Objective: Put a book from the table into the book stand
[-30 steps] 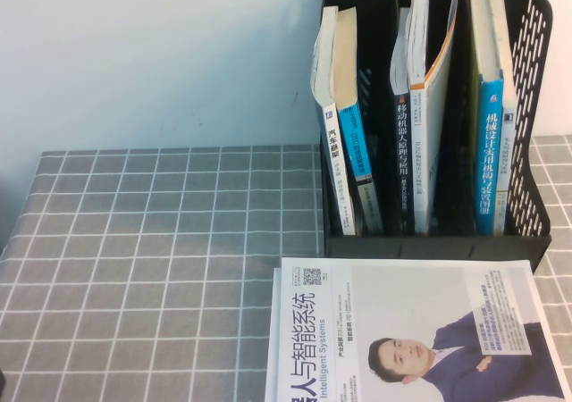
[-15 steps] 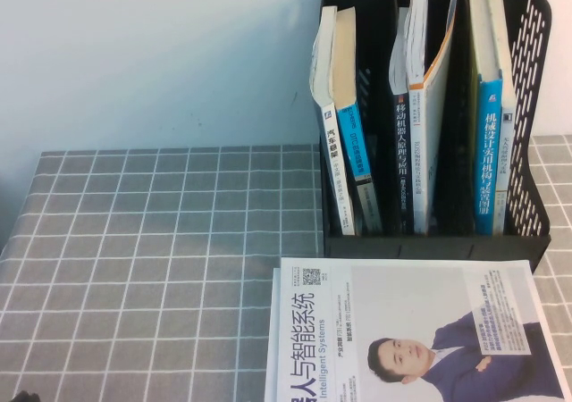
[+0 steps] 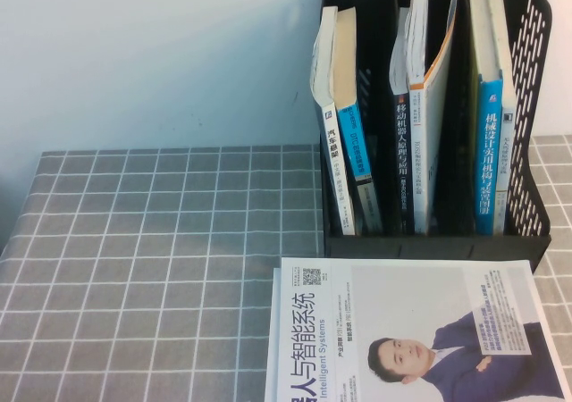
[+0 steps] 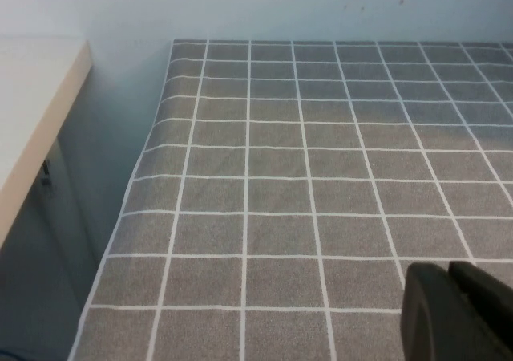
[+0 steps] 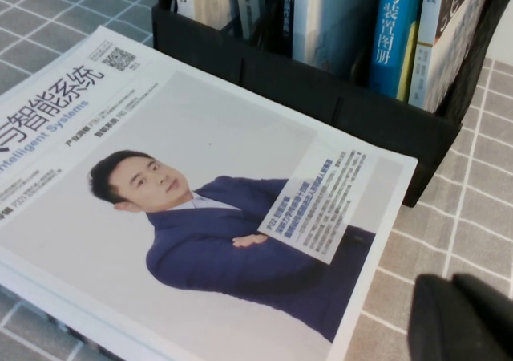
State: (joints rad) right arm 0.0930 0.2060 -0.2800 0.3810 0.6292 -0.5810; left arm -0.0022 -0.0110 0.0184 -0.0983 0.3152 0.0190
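Note:
The black book stand (image 3: 536, 107) stands at the back right of the table (image 3: 161, 268), with books upright in all three slots. In its middle slot leans the book (image 3: 429, 143), tall and thin with a white spine; its cover shows the letters ROS. My left gripper (image 4: 449, 271) is shut on nothing, low over the bare grid cloth on the left. My right gripper (image 5: 450, 285) is shut and empty too, over the cloth just off the corner of a flat white book. Neither gripper shows in the high view.
A white-covered book picturing a man in a blue suit (image 3: 411, 330) lies flat in front of the stand (image 5: 321, 96), on a stack. A blue-spined book and a pale-spined one stand in the right slot. The cloth's left edge (image 4: 132, 192) drops off beside a pale desk (image 4: 32, 112).
A small dark shape at the bottom left corner of the high view has slipped out of the picture. The books and the stand have not moved.

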